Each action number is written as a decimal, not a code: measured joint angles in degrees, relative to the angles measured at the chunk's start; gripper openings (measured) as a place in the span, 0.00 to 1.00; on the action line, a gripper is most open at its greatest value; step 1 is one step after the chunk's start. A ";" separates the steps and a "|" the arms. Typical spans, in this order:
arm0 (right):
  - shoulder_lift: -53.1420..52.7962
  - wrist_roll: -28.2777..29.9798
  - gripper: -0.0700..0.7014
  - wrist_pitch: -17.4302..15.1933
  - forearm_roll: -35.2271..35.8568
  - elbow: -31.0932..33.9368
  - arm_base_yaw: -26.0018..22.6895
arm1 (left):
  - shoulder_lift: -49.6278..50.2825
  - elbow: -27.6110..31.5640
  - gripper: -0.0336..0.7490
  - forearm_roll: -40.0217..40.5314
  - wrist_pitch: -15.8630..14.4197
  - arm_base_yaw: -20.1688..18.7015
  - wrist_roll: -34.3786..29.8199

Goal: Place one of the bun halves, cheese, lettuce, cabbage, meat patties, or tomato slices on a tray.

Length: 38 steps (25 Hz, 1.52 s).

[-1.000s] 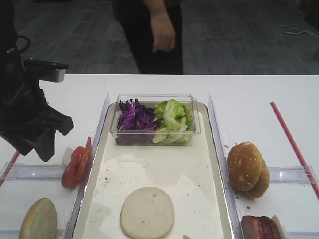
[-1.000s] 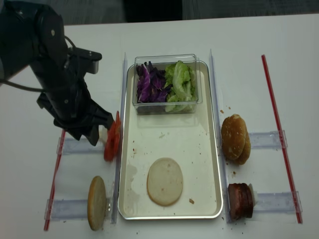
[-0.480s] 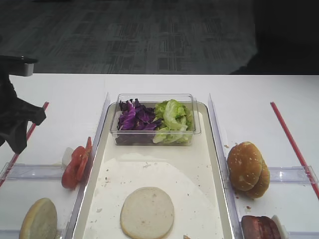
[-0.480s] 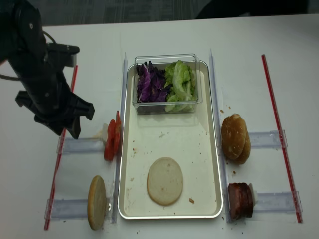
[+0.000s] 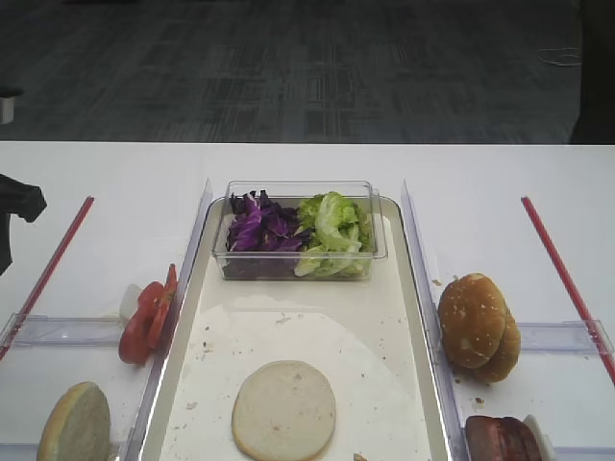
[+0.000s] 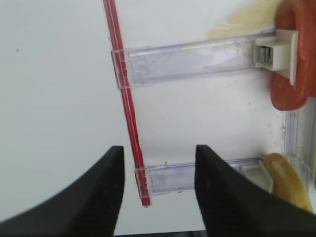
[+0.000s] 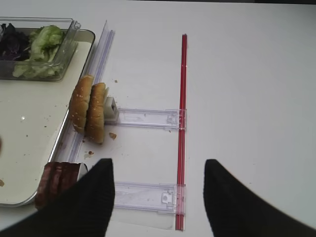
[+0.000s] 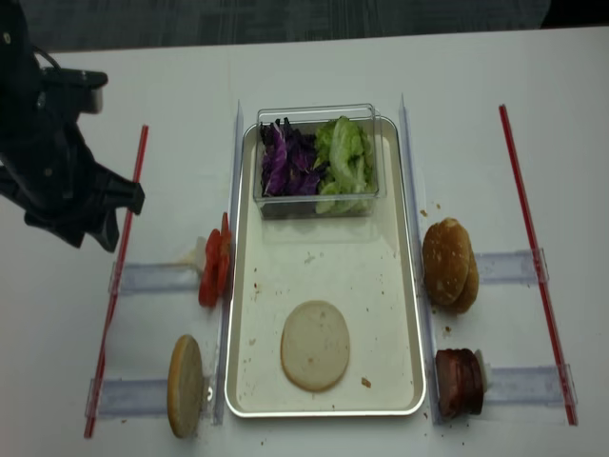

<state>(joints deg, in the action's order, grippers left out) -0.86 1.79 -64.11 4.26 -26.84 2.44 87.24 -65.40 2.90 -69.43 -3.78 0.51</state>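
Tray (image 8: 410, 314) holds one bun half (image 8: 315, 346).

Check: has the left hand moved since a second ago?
Yes. In the realsense view the left hand has pulled left, away from the tomato slices; it's now left of the red strip, open and empty.

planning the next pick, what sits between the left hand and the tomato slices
In the realsense high view, one red strip on the white table runs between the left hand and the tomato slices; there's also a clear plastic bar.
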 joint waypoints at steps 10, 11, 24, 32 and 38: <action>0.00 0.00 0.63 0.00 0.00 0.00 0.00 | -8.48 10.40 0.48 -0.01 -0.11 0.00 0.12; 0.00 0.00 0.63 0.00 0.00 0.00 0.00 | -9.23 11.35 0.48 -0.01 -0.14 0.00 0.11; 0.00 0.00 0.63 0.00 0.00 0.00 0.00 | -18.48 19.32 0.48 -0.01 -0.24 0.00 0.56; 0.00 0.00 0.63 0.00 0.00 0.00 0.00 | -24.15 27.38 0.48 -0.01 1.87 0.00 1.16; 0.00 0.00 0.63 0.00 0.00 0.00 0.00 | -27.70 32.21 0.48 -0.12 3.57 0.00 1.65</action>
<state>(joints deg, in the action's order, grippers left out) -0.86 1.79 -64.11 4.26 -26.84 2.44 59.54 -33.19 2.78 -65.87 -3.78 2.16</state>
